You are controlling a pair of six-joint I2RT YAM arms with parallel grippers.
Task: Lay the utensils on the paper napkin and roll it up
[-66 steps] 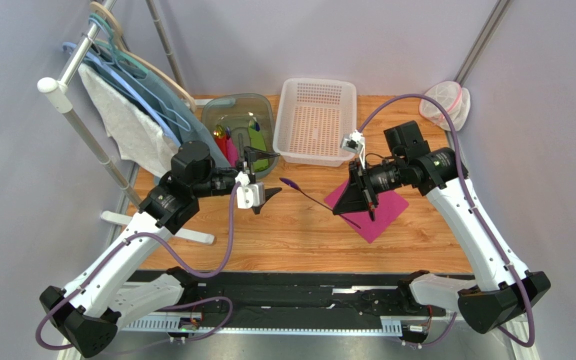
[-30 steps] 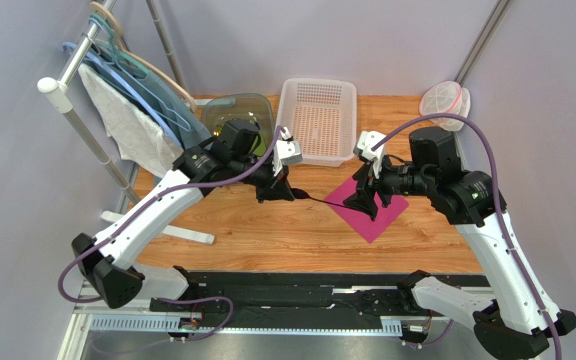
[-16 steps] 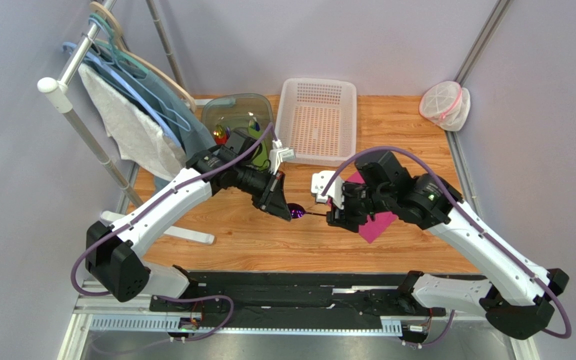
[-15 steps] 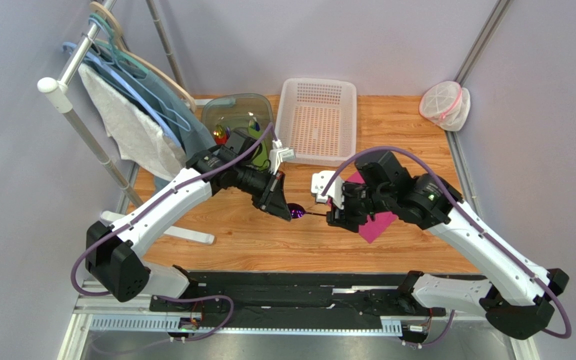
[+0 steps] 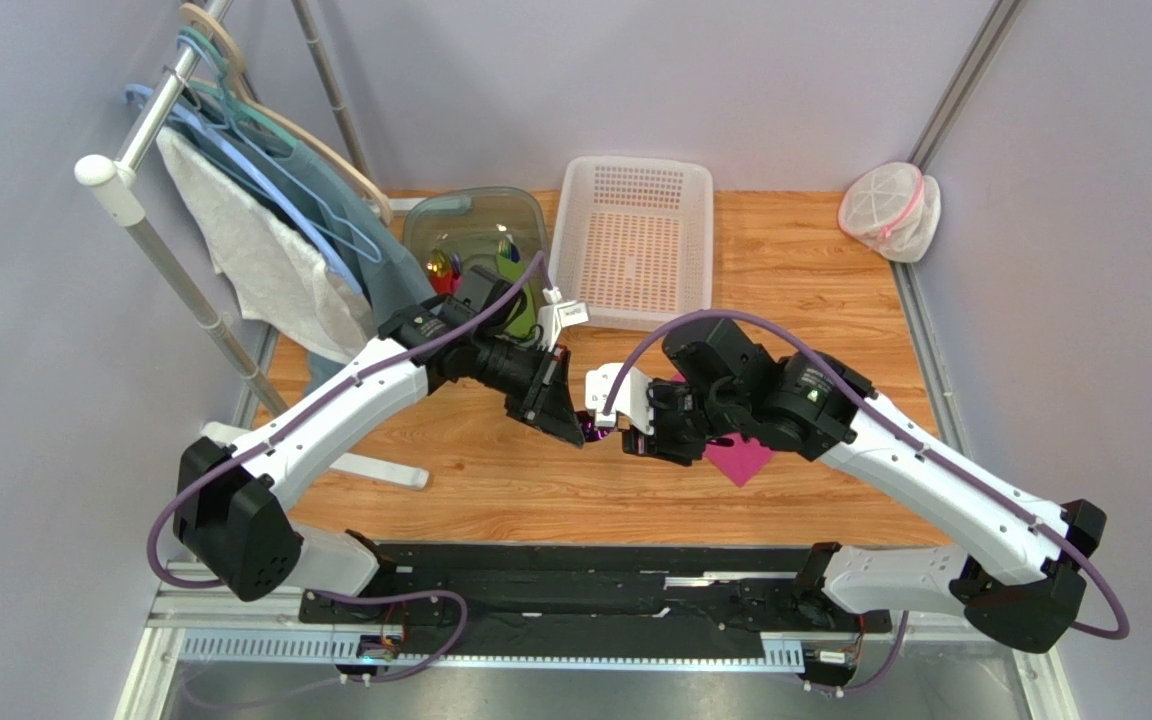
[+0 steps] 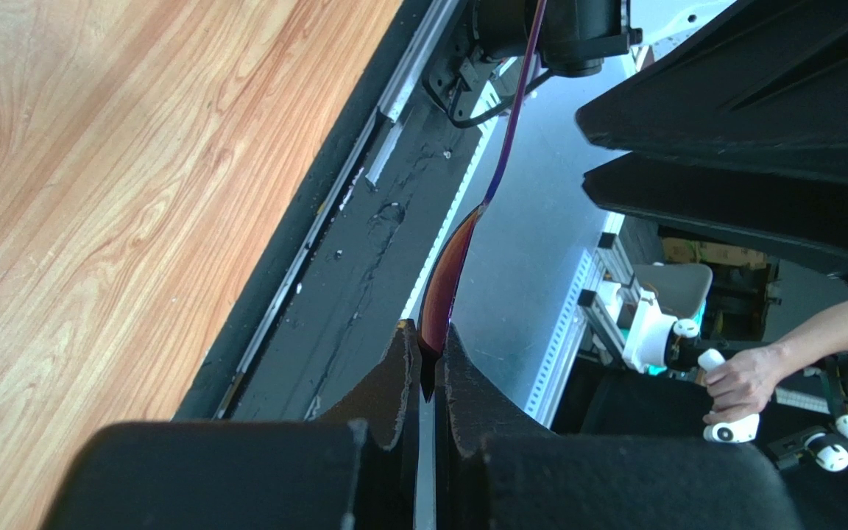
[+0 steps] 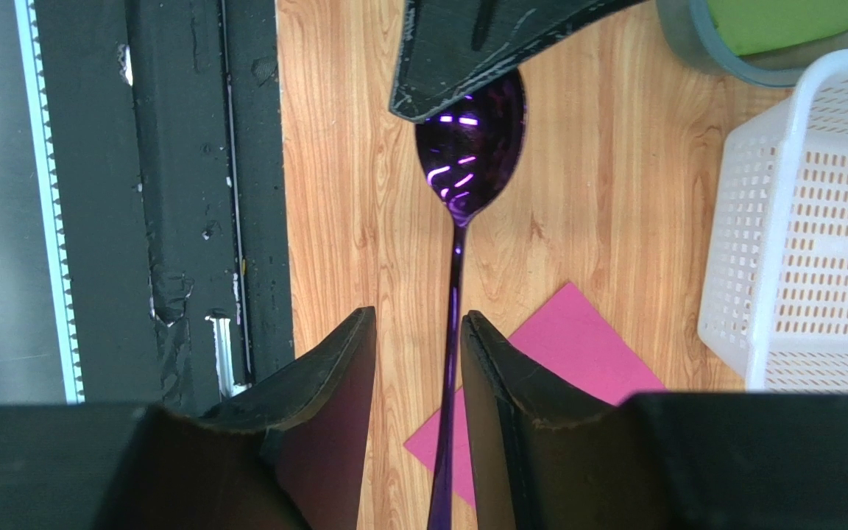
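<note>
- The purple spoon [image 7: 456, 265] hangs in the air above the worktop [image 7: 340, 166]. It spans the gap between the two arms, with its bowl toward the left arm.
- The left gripper [image 6: 426, 342] is clamped on the edge of the bowl, its fingertips pressed together around it.
- The right gripper [image 7: 417, 318] straddles the handle with its fingers apart. The handle runs close to one finger, with a clear gap to the other.
- This looks like a handover. The right gripper should close squarely on the handle and have a firm hold before the left lets go, or the thin spoon may twist or drop.
- The left fingers should then open without dragging the bowl sideways.
- The pink napkin [image 7: 572, 342] lies flat on the worktop just beside the white basket [image 7: 804, 221] and partly under the right gripper, so the carry to it is short.
- The knife cannot be made out in these views.
- Two seconds ago the spoon was already in the air, held in the closed right gripper, which hovered over the napkin.
- In the last half second the right arm has slid further toward the left one and now hides more of the napkin. The left arm has barely shifted.
</note>
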